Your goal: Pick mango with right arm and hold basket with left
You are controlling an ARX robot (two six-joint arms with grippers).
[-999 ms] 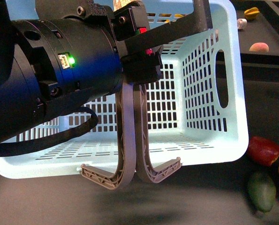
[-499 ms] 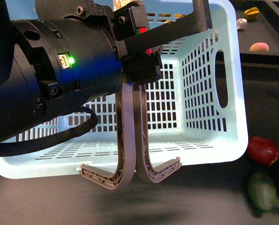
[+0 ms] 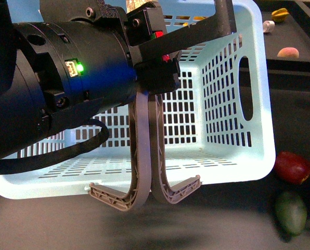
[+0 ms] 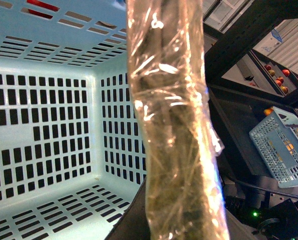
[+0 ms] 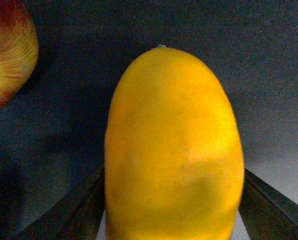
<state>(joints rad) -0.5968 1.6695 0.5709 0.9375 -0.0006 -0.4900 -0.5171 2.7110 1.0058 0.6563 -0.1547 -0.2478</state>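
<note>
The pale turquoise basket hangs tilted, its open inside toward the front camera and its two grey-brown handles held together. My bulky black left arm reaches in from the left, and the left gripper is shut on the basket's handles. In the left wrist view a film-wrapped brownish bar crosses in front of the basket's slotted inside. The yellow-orange mango fills the right wrist view, and my right gripper is closing on it with a dark finger on each side. The front view shows no mango.
A dark red fruit and a dark green fruit lie on the dark table right of the basket. A red-yellow fruit lies near the mango. Small fruits sit at the back right. Another basket stands far off.
The mango at the front view's right edge has slid out of sight, and the green fruit has shifted slightly. The left arm and basket have held still.
</note>
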